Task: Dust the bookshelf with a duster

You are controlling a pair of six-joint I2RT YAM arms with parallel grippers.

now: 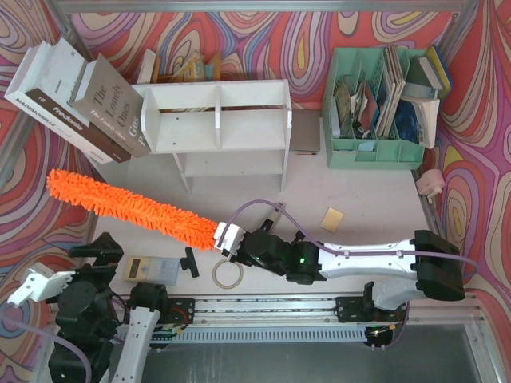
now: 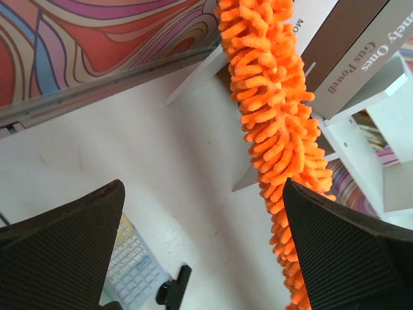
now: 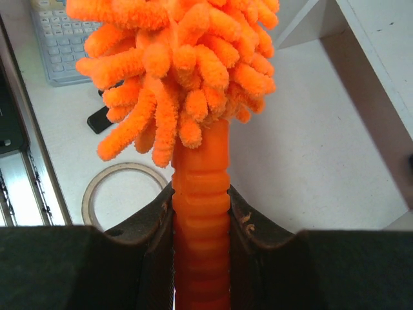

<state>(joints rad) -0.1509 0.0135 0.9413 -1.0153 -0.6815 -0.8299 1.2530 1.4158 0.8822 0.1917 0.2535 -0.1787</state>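
Observation:
The white bookshelf stands at the back of the table, its side also showing in the right wrist view. The fluffy orange duster stretches from the left towards the middle, in front of the shelf. My right gripper is shut on its ribbed orange handle, which sits squarely between the jaws. At the near left, my left gripper is open with nothing between its fingers. It is apart from the duster's head, which runs past its right finger.
Large books lean against the shelf's left end. A mint green file organiser stands at the back right. A calculator, a small black tool and a tape ring lie near the front rail; a tan card lies mid-right.

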